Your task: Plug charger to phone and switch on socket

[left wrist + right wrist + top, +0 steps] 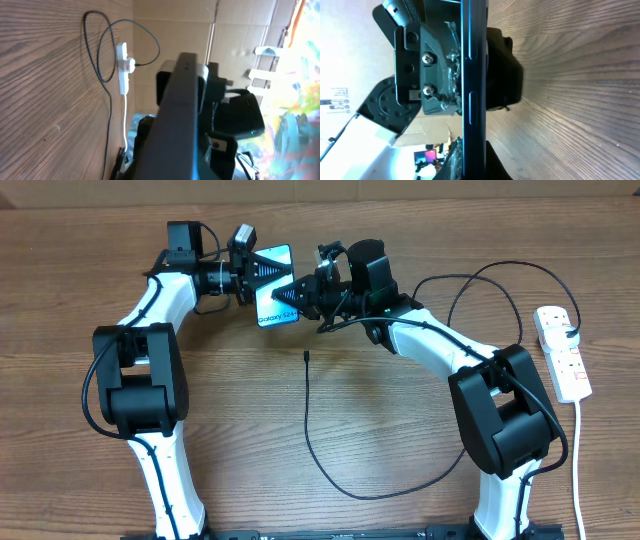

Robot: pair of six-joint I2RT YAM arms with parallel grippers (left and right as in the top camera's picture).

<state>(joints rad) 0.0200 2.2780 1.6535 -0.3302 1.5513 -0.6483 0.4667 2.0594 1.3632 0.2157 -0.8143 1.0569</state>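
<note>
My right tool (292, 295) is pressed together on the phone (280, 317). In the right wrist view the phone (472, 100) runs edge-on straight up the frame between my own dark fingers (496, 167). From the opposite side my left tool (274, 272) pinches the same phone, with a screwed metal piece against one face and a black block against the other. In the left wrist view the phone (180, 115) again shows as a dark edge up the middle. From overhead the phone sits between the two tools, held off the tabletop (240, 430), its light blue screen tilted up and the dark "Galaxy" text at the near end. The charger (370, 495) is well apart from it. Its small connector tip lies free on the wood just below the phone, and the thin black cable drops toward me, sweeps right in a wide curve, then loops up behind my right arm. At the far right lies the socket (562, 352), a white strip with small red switches, and I cannot tell which way they are set. One of its outlets holds the charger's white plug (571, 333), and a white lead (580, 460) trails down from the strip. The left wrist view shows the socket (123, 65) with the cable entering its side.
</note>
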